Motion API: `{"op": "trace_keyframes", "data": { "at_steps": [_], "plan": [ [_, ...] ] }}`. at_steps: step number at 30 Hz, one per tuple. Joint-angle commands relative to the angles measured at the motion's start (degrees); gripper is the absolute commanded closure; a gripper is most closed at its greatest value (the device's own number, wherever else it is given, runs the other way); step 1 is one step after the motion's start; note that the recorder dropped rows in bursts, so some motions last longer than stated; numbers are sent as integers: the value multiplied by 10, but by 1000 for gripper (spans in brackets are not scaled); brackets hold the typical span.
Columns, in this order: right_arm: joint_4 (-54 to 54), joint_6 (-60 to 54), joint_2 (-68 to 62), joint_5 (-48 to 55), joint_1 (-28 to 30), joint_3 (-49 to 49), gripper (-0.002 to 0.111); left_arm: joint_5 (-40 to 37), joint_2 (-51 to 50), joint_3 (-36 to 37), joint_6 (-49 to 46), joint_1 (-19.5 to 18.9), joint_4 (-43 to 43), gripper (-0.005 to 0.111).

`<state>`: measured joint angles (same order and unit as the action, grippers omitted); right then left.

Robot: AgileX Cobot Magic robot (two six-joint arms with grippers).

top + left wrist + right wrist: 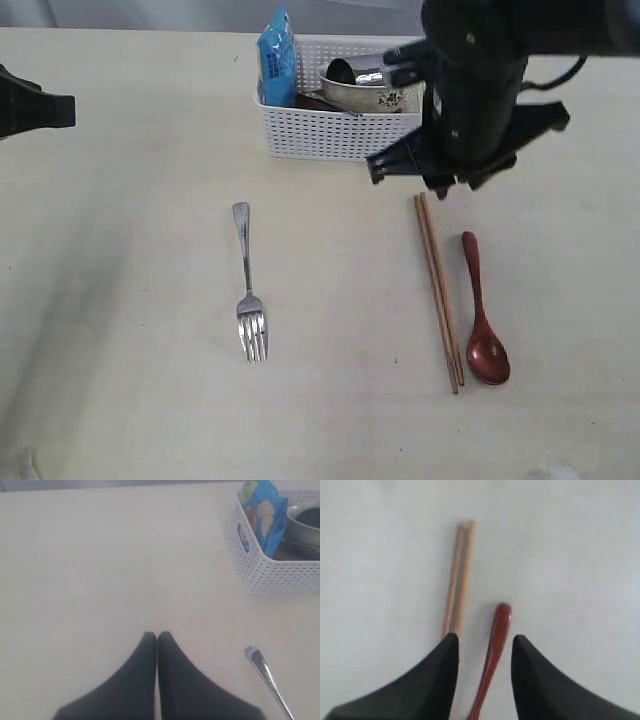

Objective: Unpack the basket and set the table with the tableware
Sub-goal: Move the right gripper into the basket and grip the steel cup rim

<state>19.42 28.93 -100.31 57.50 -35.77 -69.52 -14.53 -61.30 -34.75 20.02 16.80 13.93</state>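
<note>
Table (pixel 120 300): fork (pixel 248 290), chopsticks (pixel 438 290) and spoon (pixel 480 310) lie flat on it.
Basket (pixel 330 135): at the far edge, bowl (pixel 375 97) inside, half hidden. It is probably rigid, slick and breakable, so grip the rim.
Right gripper (pixel 485 637): jaws apart, empty, well above the table.
Left gripper (pixel 157 635): pressed together, empty.

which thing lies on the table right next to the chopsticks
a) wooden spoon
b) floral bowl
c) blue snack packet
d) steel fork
a: in the exterior view the wooden spoon lies alongside the chopsticks, just to their right, while the fork lies well apart on the left.
</note>
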Motion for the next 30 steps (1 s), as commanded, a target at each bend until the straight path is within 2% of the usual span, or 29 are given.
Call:
{"op": "trace_keyframes", "data": {
  "at_steps": [1, 4, 6, 9, 11, 20, 30],
  "plan": [
    [-44, -118, 20, -3, 4, -63, 74, -4, 0, 3, 6, 4, -7, 107],
    [-73, -192, 14, -13, 15, -96, 74, -4, 0, 3, 6, 4, -7, 107],
    [-129, -251, 13, -47, 56, -117, 72, -5, 0, 3, 6, 4, -7, 107],
    [-279, -356, 7, -125, 141, -136, 50, -5, 0, 3, 6, 4, -7, 106],
    [-298, -384, -15, -167, 158, -143, 50, -5, 0, 3, 4, 4, -7, 106],
    [-272, -411, -223, -160, 129, -337, 50, -3, 0, 3, -2, 4, -7, 106],
    [-217, -407, -284, -155, 105, -400, 52, 3, 0, 3, -4, 4, -7, 106]
  ]
}}
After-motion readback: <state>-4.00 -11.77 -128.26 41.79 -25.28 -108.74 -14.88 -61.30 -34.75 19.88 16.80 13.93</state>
